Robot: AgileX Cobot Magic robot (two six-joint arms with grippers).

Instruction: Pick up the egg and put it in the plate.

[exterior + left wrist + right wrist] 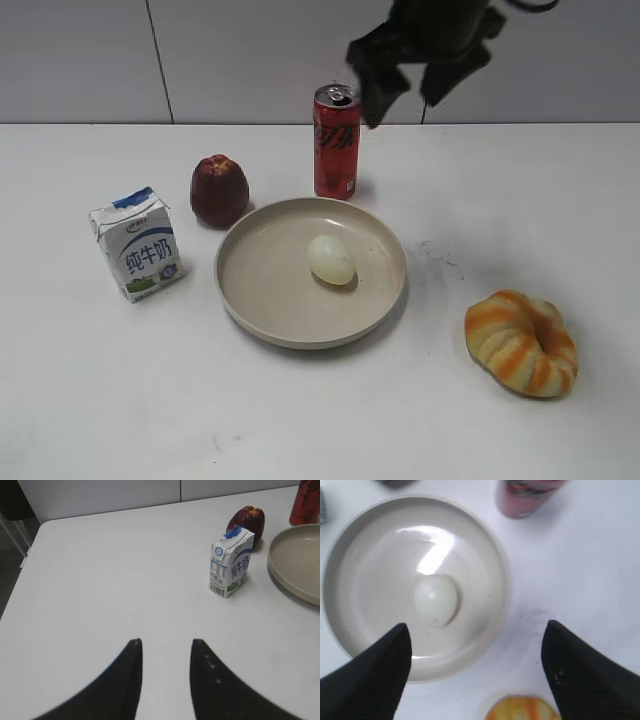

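White tabletop below, right hand (475, 645) spread wide, empty, above egg (436, 599) in plate (355, 570).

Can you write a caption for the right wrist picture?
Open right gripper above the egg lying in the plate.

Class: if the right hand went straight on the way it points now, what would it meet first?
Probably the plate's near-right rim or the bare table beside it; depth is unclear. The open right hand points down there, with the egg slightly left.
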